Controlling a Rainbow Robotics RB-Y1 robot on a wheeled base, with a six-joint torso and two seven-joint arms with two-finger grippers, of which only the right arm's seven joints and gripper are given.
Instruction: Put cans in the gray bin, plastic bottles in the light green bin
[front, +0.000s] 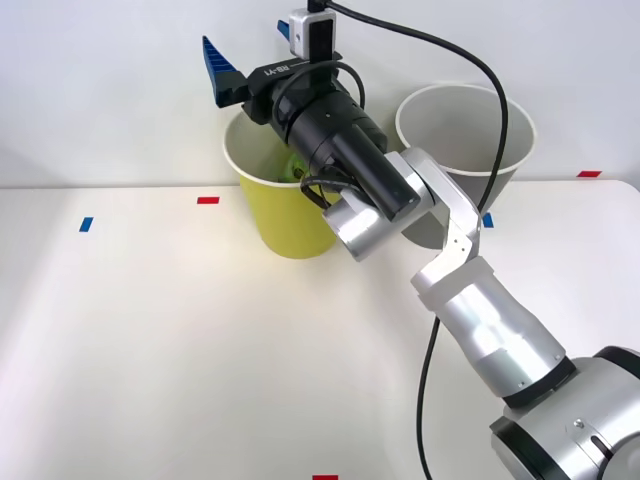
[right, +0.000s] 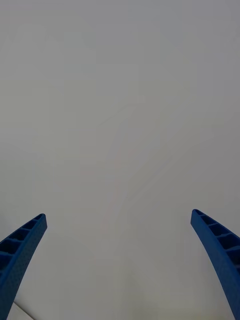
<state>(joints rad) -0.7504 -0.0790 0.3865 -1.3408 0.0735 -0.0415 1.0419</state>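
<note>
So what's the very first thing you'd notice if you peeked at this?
The big black and silver right arm reaches across the white table from the right. Its blue fingers are spread open with nothing between them, up above the light green bin. Something green peeks out inside that bin, and the gray bin stands right beside it.

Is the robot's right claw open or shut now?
Open. The right claw has its two blue fingers far apart, with nothing between them but the plain wall.
</note>
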